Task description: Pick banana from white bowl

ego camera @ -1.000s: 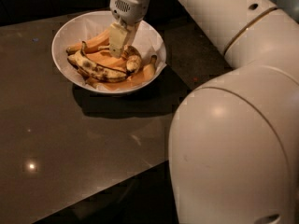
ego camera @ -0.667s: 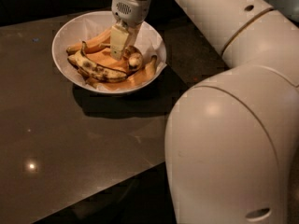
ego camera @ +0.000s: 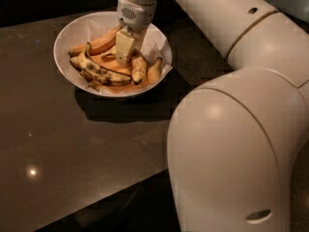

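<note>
The banana (ego camera: pixel 139 68) lies in the right half of the white bowl (ego camera: pixel 72 30), beside a longer blotched banana (ego camera: pixel 104 73); the gripper (ego camera: pixel 123 57) reaches down just left of it; whether it grasps anything, I cannot tell; the bowl sits far on the dark table (ego camera: pixel 72 149).

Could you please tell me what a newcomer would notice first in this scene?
The bulky cream robot arm fills the right foreground and reaches up over the dark table. At top left, its claw sits down inside the white bowl, in a heap of bananas, just left of the plump freckled banana.
</note>
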{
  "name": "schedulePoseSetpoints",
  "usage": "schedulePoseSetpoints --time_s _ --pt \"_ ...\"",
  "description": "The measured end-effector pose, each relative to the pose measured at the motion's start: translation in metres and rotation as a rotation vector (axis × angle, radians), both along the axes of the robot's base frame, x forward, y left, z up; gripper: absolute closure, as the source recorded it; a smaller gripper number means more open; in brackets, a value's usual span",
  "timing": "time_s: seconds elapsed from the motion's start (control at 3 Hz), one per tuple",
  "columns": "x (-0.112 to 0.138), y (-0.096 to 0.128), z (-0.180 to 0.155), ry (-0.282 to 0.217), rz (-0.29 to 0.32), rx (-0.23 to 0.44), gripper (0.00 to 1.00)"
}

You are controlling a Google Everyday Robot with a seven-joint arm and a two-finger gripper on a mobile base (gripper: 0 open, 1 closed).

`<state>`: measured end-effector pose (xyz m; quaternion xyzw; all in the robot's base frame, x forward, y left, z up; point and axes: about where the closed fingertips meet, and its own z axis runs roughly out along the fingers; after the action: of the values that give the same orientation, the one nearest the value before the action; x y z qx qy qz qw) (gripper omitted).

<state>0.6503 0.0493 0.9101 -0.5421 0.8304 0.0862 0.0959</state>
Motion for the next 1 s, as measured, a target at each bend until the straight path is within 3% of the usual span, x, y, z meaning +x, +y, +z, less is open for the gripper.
schedulePoseSetpoints --time_s 0.67,1.0 --pt "0.001 -0.0015 -0.0032 -0.02 0.0 -0.004 0.85" --pt "0.001 -0.0015 -0.0031 -0.02 0.0 -0.003 1.0"
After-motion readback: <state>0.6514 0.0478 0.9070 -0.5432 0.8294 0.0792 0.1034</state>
